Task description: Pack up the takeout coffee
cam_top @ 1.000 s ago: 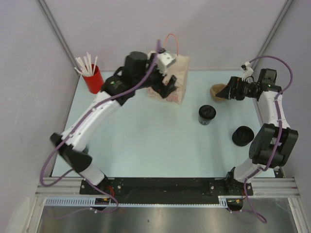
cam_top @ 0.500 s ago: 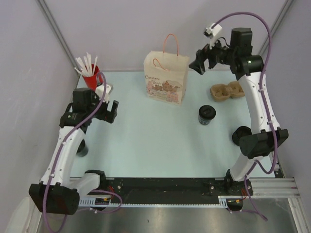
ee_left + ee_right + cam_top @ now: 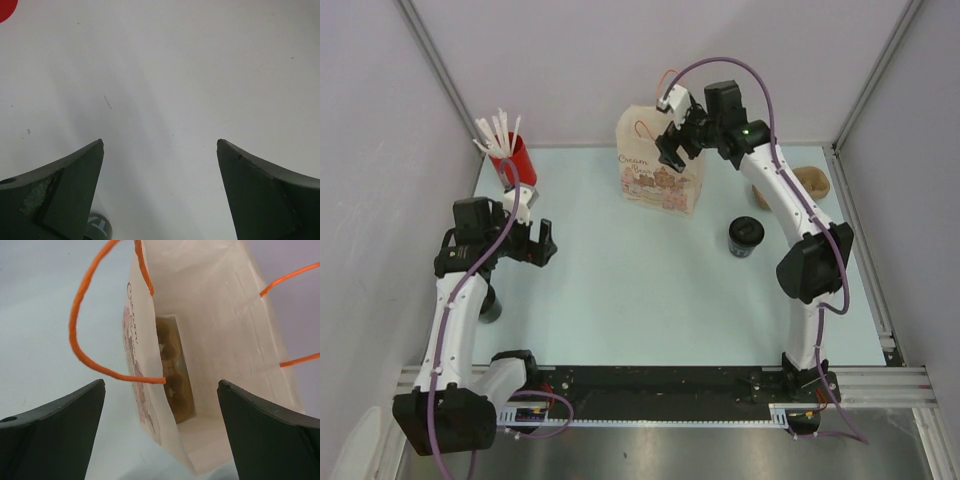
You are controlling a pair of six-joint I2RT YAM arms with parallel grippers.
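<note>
- Two tools had their jaws apart and held nothing. The left tool hung low over bare counter at the near left, well out of the way.
- The coffee stood upright on the counter, right of the bag and apart from it.
- The right tool hovered over the bag's open mouth, looking down on a carrier at the bottom.
- By my judgement the bag's orange handle was next to grip. Later, grip the coffee round the body below the rim, keep it level, and lower it straight down clear of the orange handle; the paper walls would likely buckle if nudged.
- The counter was pale, flat and smooth, so a cup pushed sideways might slide.
- Plain lilac walls closed in the back and sides. A red cup of straws stood at the far left corner.
</note>
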